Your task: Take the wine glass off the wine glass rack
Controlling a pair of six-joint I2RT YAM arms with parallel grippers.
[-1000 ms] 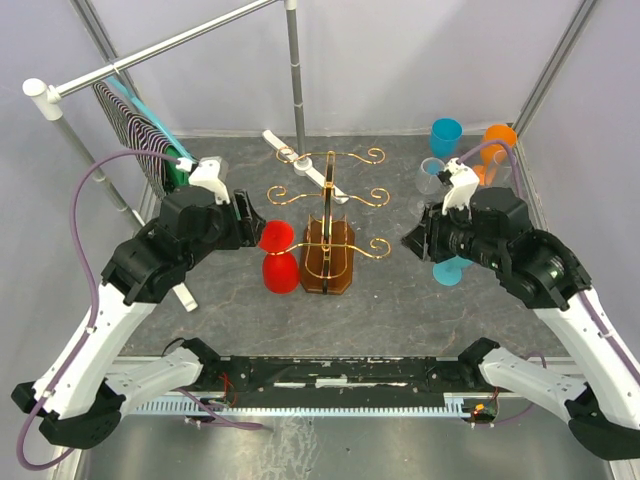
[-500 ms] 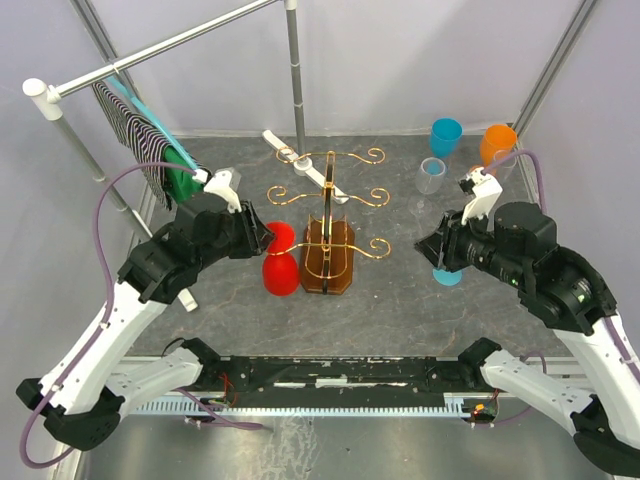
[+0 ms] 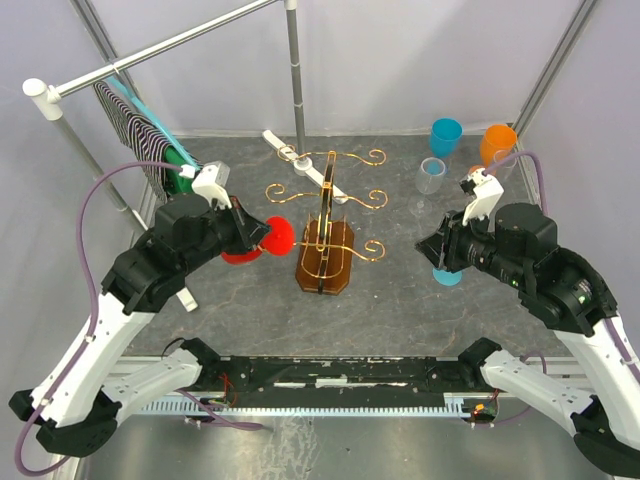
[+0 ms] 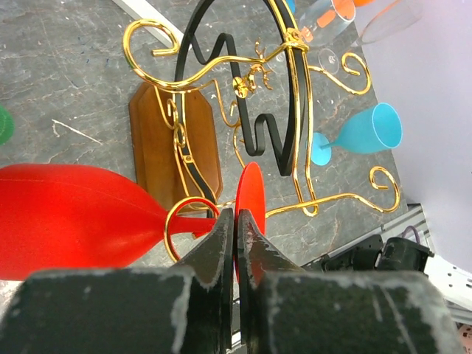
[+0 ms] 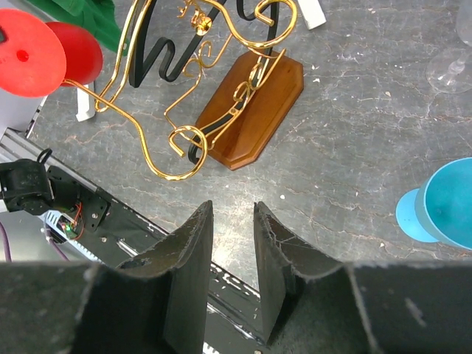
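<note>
Left gripper [image 4: 236, 221]: pinching red wine glass [image 4: 66, 214] by its foot, 9 o'clock of rack [image 3: 322, 268].
Right gripper [image 5: 232, 221]: fingers apart, empty.
Technique: ease stem out the curl's [image 4: 188, 200] open side; don't drag rack.

We are seeing a red wine glass [image 4: 66, 214] hanging upside down and tilted at the left of the wine glass rack [image 3: 335, 272]. Its bowl is pointing away from the rack and its flat round foot is facing toward it. Its thin stem is passing through the open curl of a low scroll arm, and the left gripper [image 4: 236, 221] is pinching the flat foot itself. The rack, gold wire with curled arms at several heights and a black strip inside, is standing on its brown wooden base in the middle of the table [image 3: 400, 300].
</note>
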